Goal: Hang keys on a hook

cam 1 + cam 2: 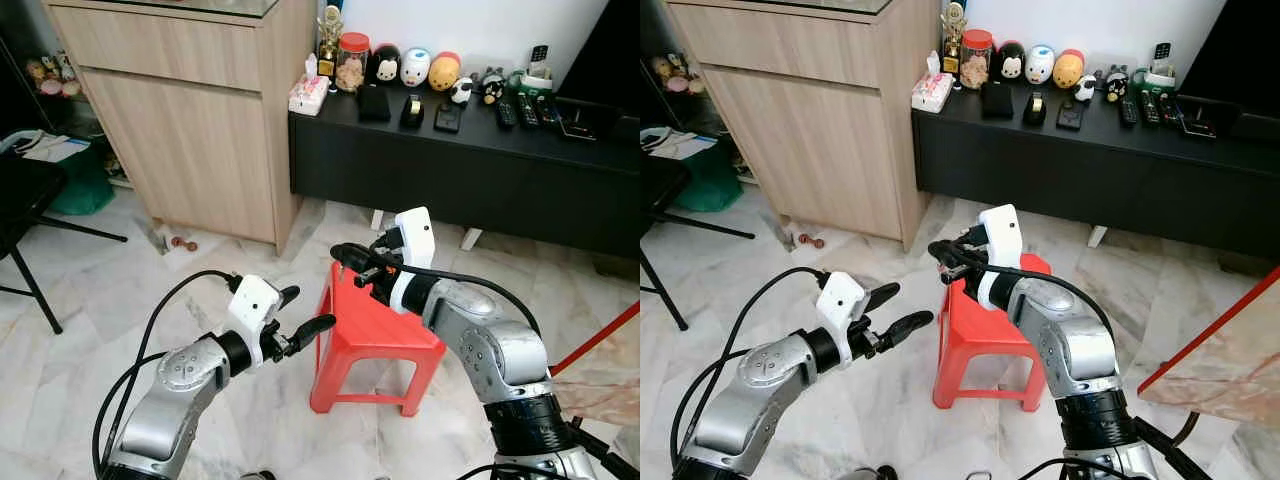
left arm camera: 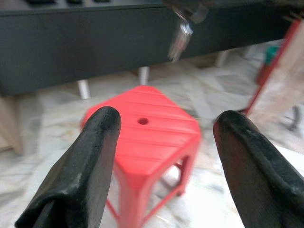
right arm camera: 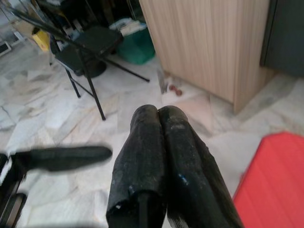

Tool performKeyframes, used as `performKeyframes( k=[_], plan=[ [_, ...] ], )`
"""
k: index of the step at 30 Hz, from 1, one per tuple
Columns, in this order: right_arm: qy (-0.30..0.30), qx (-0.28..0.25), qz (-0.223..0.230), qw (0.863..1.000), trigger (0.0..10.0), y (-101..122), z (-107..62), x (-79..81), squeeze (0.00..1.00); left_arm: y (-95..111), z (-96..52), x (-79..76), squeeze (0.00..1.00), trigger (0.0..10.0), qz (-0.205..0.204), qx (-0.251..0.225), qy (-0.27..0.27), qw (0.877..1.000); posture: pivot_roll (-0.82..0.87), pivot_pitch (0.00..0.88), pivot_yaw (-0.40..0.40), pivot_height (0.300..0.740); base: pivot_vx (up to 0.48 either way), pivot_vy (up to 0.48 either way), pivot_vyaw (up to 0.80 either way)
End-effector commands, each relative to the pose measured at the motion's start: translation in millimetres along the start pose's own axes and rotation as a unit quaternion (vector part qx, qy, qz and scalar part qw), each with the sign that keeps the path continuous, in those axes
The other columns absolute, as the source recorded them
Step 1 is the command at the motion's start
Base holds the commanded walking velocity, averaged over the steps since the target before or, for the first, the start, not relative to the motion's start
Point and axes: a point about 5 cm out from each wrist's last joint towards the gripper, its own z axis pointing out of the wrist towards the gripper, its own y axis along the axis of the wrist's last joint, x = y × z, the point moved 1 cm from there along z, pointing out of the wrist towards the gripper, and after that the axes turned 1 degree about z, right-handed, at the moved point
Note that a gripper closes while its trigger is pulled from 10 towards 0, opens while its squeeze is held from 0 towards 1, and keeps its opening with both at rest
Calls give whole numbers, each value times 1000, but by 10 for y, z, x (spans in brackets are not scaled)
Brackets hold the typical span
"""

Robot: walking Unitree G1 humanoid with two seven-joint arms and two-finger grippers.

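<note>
Your right gripper (image 1: 345,262) has its fingers pressed together over the red stool (image 1: 372,335), and the keys (image 2: 180,35) dangle beneath it; in the left wrist view they hang at about 12 o'clock above the stool. The pinch itself is hidden, so whether it is on the ring or on a key I cannot tell. Expect them to be light, hard and prone to swing. Your left gripper (image 1: 300,312) stands spread wide at the stool's 9 o'clock.
</note>
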Motion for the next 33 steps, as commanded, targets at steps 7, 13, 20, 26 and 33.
performKeyframes(
  k=[7,13,20,26,33],
  plan=[
    [13,33,12,999,10000,-63,-80,110,0,86,101,-25,0,10000,14,-13,1,1000,-18,110,-72,740,0,0,0],
    [22,45,18,999,10000,-100,-86,168,0,107,158,-21,0,10000,16,-20,5,1000,-18,114,-73,740,0,0,0],
    [21,49,32,998,10000,-110,-96,207,0,104,178,-33,0,10000,14,-18,6,1000,-20,117,-72,740,0,0,0],
    [22,51,41,998,10000,-124,-92,245,0,85,190,-53,0,10000,10,-17,3,1000,-18,119,-72,740,0,0,0],
    [16,49,45,998,10000,-114,-85,236,0,58,177,-70,0,7569,4,-14,-2,1000,-15,119,-71,740,0,0,0]
  ],
)
